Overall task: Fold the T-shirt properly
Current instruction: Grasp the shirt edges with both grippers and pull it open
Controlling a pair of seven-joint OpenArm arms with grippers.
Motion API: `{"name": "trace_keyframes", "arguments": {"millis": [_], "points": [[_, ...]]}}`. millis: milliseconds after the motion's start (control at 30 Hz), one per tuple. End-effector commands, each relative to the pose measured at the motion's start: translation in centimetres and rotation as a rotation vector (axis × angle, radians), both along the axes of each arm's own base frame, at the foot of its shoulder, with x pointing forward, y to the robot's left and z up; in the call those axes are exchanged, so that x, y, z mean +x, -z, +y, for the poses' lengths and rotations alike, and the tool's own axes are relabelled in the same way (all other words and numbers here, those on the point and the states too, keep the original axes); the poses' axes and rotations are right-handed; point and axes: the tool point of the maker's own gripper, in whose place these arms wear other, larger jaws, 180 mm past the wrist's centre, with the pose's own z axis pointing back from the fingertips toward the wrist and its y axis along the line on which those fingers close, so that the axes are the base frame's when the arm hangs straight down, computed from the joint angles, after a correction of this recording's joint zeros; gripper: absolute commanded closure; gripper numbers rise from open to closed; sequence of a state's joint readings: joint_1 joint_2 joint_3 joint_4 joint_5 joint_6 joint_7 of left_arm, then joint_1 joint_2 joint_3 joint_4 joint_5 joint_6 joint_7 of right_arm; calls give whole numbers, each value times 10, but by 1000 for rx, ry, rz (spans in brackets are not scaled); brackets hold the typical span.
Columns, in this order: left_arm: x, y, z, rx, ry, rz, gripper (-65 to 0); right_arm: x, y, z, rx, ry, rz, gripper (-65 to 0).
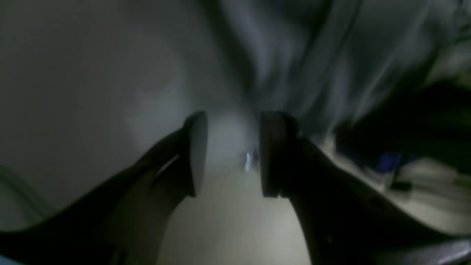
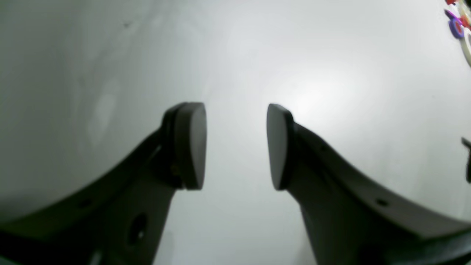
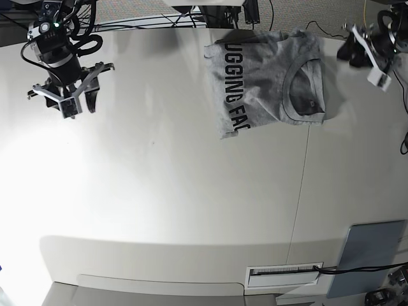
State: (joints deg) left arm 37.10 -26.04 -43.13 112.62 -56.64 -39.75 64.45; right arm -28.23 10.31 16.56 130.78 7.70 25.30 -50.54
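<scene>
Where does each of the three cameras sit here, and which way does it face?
Left wrist: behind the left hand, facing a blurred pale tabletop and grey cloth; both dark fingers show, apart.
Right wrist: behind the right hand, facing bare white table; both fingers show, apart, nothing between.
Base: overhead, looking down on the table, the heather-grey cotton T-shirt with black lettering and both arms.
Shared: base also shows the right hand over bare table and the left hand beside the shirt.

Dim, smeared left wrist view; bright, glary others.
Glare whitens the tabletop [image 3: 38,159] at nine o'clock; base view edges bow.
</scene>
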Motion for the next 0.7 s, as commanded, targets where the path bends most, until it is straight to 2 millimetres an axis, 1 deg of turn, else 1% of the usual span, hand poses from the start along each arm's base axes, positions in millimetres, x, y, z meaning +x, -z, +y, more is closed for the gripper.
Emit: {"name": "trace_keyframes", "arguments": {"millis": [0,33,100,133,233,333,400,500,567,667], "points": [[7,-10,-5,-19,10,-54,-163,7,-9,8,10,-32,-42,-263],[11,-12,-10,-41,12,-79,-112,8,-8,15,19,-51,-42,-251],[14,-10,-22,-77,30,-95,-14,12,-8,30,40,-89,-43,-206],[14,-7,-29,-89,45,-94,0,14,-8,38,51,-109,-46,-178],[13,10,-47,-85,95,-71,0,19,-9,62,81,-173,-57,-82],[8,29,-59,-53,127,-37,0,24,-12,86,113,-240,-77,-24],[4,38,-69,-46,163,-19,0,30,-13,101,122,-283,-101,-12],[-3,45,-81,-49,204,6,0,38,-3,125,169,-339,-95,0],[-5,47,-84,-45,217,15,0,44,7,143,205,-371,-77,0],[-6,49,-82,-33,218,19,0,56,21,176,262,-426,-53,0]]}}
